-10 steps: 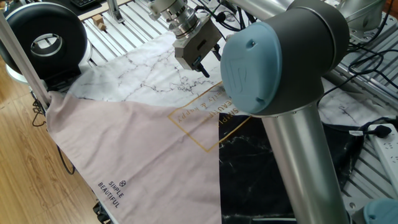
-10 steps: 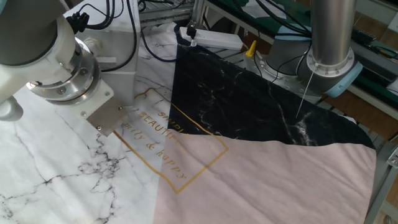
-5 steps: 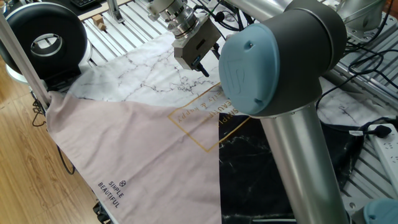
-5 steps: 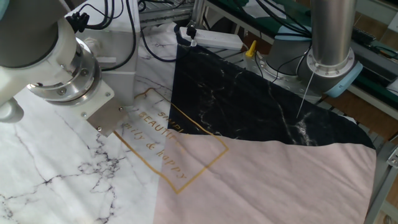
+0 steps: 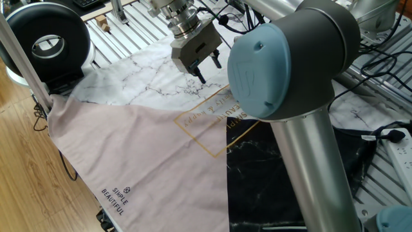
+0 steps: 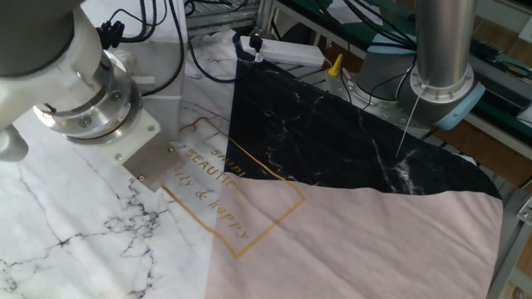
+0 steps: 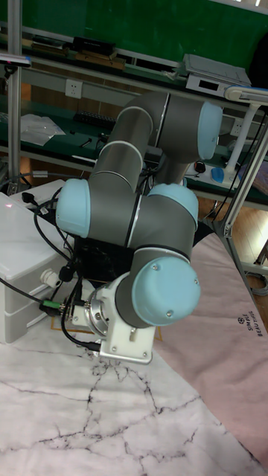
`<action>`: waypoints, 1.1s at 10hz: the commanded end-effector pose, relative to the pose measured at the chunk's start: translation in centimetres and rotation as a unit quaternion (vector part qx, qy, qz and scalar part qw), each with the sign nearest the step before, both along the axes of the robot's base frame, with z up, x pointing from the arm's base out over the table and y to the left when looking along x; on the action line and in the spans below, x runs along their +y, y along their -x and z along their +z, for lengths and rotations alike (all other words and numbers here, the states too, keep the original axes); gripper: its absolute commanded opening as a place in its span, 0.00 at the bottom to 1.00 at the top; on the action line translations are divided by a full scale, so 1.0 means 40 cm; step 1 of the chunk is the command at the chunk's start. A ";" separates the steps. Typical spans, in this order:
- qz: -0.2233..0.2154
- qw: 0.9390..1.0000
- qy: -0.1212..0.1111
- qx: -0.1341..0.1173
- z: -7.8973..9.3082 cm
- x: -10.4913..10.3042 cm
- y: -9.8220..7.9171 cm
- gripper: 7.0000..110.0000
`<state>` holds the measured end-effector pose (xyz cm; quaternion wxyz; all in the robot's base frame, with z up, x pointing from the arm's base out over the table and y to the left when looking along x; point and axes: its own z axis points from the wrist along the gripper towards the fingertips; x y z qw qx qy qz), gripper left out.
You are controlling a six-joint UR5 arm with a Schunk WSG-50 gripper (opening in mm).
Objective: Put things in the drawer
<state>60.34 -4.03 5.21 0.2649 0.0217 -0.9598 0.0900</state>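
pincer: fingers slightly parted, holding nothing, above marbled bench cloth | wooden block: top left, by the black round device | white boxy cabinet: beside pincer, drawer appears closed | progress: nothing stowed yet

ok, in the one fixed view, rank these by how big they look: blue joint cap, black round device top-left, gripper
1. black round device: largest, and cut off by the frame edge
2. blue joint cap: not far behind, but it is also nearest the camera, so this rank is unsure
3. gripper: clearly smallest

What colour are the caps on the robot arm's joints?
Light blue joint caps, on a grey arm; clearest in the tall fixed view.
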 end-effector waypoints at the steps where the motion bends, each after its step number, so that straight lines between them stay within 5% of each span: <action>1: -0.026 0.998 -0.061 -0.021 0.020 0.107 -0.015 0.57; 4: -0.039 0.995 -0.088 -0.041 0.052 0.200 -0.029 0.57; 6: -0.059 0.984 -0.156 -0.066 0.107 0.295 -0.021 0.57; 8: -0.032 0.971 -0.143 -0.187 0.157 0.257 -0.077 0.57; 9: -0.021 0.964 -0.118 -0.239 0.175 0.223 -0.099 0.15; 10: -0.033 0.956 -0.128 -0.264 0.191 0.240 -0.100 0.15; 11: -0.046 0.938 -0.156 -0.306 0.203 0.270 -0.132 0.15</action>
